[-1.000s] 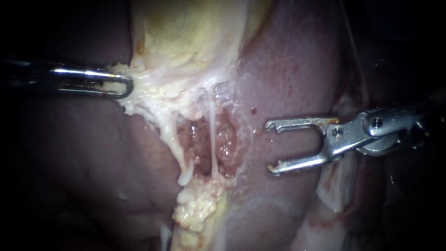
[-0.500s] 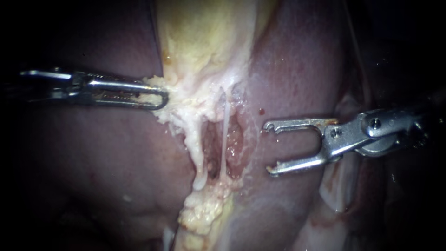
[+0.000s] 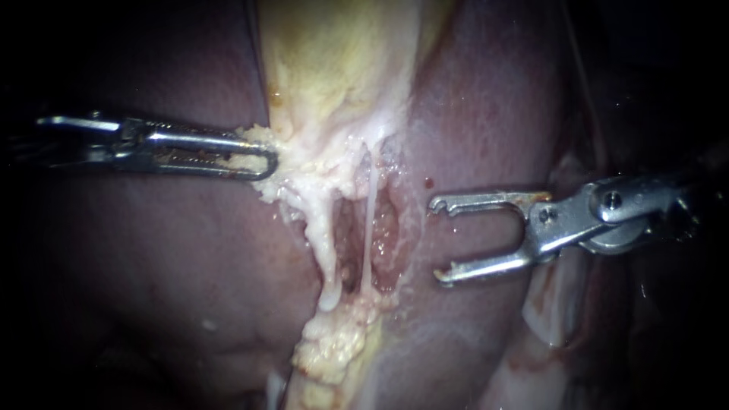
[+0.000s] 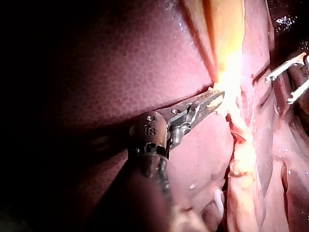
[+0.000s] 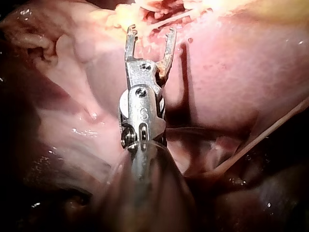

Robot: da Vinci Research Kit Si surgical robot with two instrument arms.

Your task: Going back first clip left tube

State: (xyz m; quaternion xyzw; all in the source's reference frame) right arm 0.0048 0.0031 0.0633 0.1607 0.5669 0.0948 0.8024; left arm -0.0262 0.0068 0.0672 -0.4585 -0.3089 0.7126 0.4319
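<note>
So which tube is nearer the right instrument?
The thin tube, closest to the right instrument; the thicker tube lies beyond it.

1. Slid the left instrument (image 3: 268, 161) rightward over the liver (image 3: 190, 250), bringing more of its shaft into sight.
2. Dragged the pale tissue (image 3: 304, 178) clamped in its jaws the same way, and the gallbladder (image 3: 334, 61) along with it.
3. Narrowed the raw opening between the left tube (image 3: 323, 250) and the right tube (image 3: 368, 228), drawing the two nearer together.
4. Straightened the left tube from bowed to nearly upright.
5. Done almost wholly within the first half-second; barely any shift since.
</note>
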